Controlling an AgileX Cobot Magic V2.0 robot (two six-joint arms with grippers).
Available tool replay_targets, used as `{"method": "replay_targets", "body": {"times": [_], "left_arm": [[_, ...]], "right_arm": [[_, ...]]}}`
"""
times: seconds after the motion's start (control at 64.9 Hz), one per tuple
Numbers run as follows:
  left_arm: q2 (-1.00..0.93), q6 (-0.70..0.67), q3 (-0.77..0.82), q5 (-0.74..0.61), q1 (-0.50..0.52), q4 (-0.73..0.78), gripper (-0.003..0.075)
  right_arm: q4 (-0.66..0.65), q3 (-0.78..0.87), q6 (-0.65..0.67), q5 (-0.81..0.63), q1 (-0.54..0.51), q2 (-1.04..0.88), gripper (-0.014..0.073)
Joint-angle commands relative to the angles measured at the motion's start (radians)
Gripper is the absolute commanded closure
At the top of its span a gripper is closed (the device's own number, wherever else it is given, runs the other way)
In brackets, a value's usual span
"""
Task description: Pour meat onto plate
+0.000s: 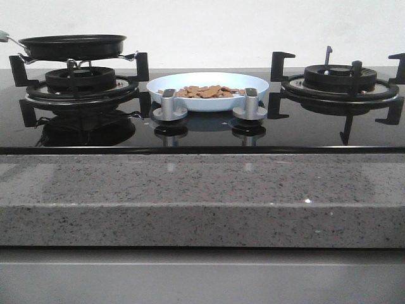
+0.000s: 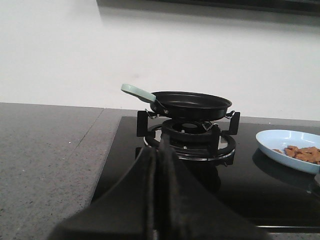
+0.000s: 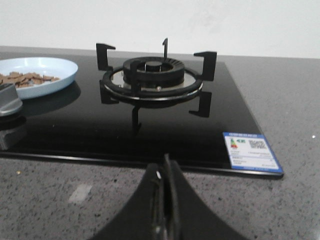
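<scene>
The pale blue-white plate (image 1: pixel 208 90) sits on the black hob between the two burners, behind two silver knobs. Orange-brown meat (image 1: pixel 205 92) chunks lie in a heap in it. The plate (image 2: pixel 290 148) and meat (image 2: pixel 303 153) show again in the left wrist view, and the plate (image 3: pixel 37 75) with meat (image 3: pixel 25 78) in the right wrist view. My left gripper (image 2: pixel 161 145) is shut with nothing in it, near the hob's front edge, short of the left burner. My right gripper (image 3: pixel 165 165) is shut and empty over the grey counter, in front of the right burner. Neither gripper shows in the front view.
A black frying pan (image 1: pixel 73 45) with a pale green handle (image 2: pixel 137 92) rests on the left burner grate (image 1: pixel 79 82). The right burner grate (image 1: pixel 340 79) is bare. Two silver knobs (image 1: pixel 169 105) (image 1: pixel 250 104) stand before the plate. A blue label (image 3: pixel 251 152) sticks to the hob's corner.
</scene>
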Motion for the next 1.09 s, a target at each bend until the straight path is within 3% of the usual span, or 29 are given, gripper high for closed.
{"method": "replay_targets", "body": {"times": [0.0,0.154,0.216,1.078], "left_arm": [[-0.017,-0.011,0.006,-0.084,-0.002,-0.006,0.0741],[-0.017,-0.011,0.006,-0.084,-0.002,-0.006,0.0741],[-0.017,-0.011,0.006,-0.084,-0.002,-0.006,0.0741],[-0.017,-0.011,0.006,-0.084,-0.002,-0.006,0.0741]], "right_arm": [[-0.031,-0.005,0.015,-0.110,-0.001,-0.016,0.0663],[-0.249,-0.005,0.231,-0.125,-0.002,-0.016,0.0663],[-0.270,-0.005,0.273,-0.135,-0.002,-0.016,0.0663],[-0.270,-0.005,0.275,-0.153,-0.002,-0.016,0.0663]]}}
